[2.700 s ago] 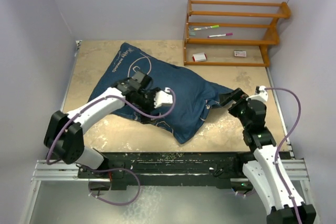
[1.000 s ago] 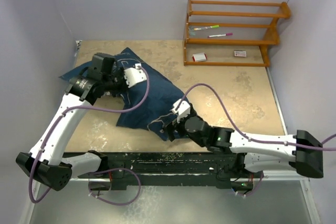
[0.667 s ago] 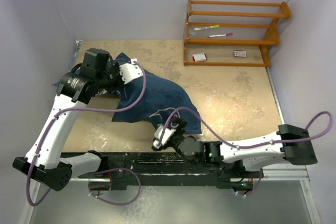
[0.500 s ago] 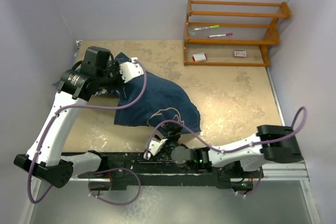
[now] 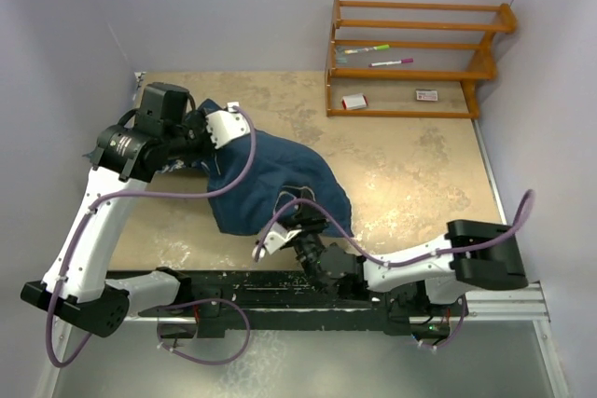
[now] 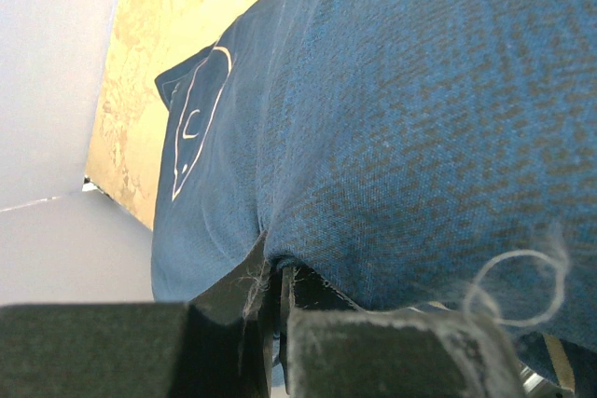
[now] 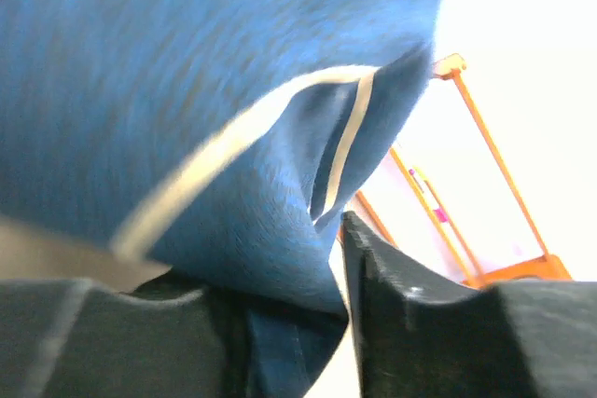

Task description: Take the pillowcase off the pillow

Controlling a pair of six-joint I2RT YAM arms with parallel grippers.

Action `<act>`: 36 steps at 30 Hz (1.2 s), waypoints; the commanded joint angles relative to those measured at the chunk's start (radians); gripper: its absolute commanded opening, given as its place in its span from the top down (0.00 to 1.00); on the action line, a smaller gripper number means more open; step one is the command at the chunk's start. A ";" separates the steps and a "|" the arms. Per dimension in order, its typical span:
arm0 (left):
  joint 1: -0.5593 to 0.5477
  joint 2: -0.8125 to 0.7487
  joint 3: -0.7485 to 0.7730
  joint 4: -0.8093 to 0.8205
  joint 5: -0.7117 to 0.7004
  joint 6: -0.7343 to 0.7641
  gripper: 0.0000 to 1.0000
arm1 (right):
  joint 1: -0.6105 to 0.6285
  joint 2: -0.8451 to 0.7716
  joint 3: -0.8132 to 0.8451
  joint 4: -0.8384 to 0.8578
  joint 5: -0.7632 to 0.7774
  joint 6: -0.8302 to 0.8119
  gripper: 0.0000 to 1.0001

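Observation:
The navy pillowcase lies bunched on the left half of the table, white line drawings on it. No cream pillow shows; it is hidden. My left gripper is at the case's back-left end, and in the left wrist view it is shut on a fold of the blue fabric. My right gripper reaches in from the right along the near edge to the case's lower hem. In the right wrist view it holds a fold of blue fabric between its fingers.
An orange wooden rack stands at the back right, holding two markers and two small boxes. Bare tan tabletop lies to the right of the case. Grey walls close in on the left and right.
The right arm swung from the table's right side to the near edge and took the case's lower hem. The left arm drew the case back-left, and the fabric bunched up.

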 commanded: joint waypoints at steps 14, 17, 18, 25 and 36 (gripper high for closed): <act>0.007 -0.157 -0.047 -0.010 0.292 0.132 1.00 | -0.118 -0.441 0.391 -0.214 -0.181 0.164 1.00; 0.006 -0.161 -0.047 -0.018 0.345 0.139 1.00 | -0.121 -0.424 0.524 -0.315 -0.223 0.198 1.00; 0.006 -0.160 -0.049 -0.024 0.360 0.140 1.00 | -0.135 -0.412 0.577 -0.371 -0.236 0.232 1.00; 0.007 -0.201 -0.028 -0.155 0.560 0.238 1.00 | -0.321 -0.285 0.791 -0.734 -0.364 0.544 1.00; 0.006 -0.257 -0.065 -0.042 0.708 0.082 1.00 | -0.562 0.093 1.360 -1.506 -0.999 1.052 0.37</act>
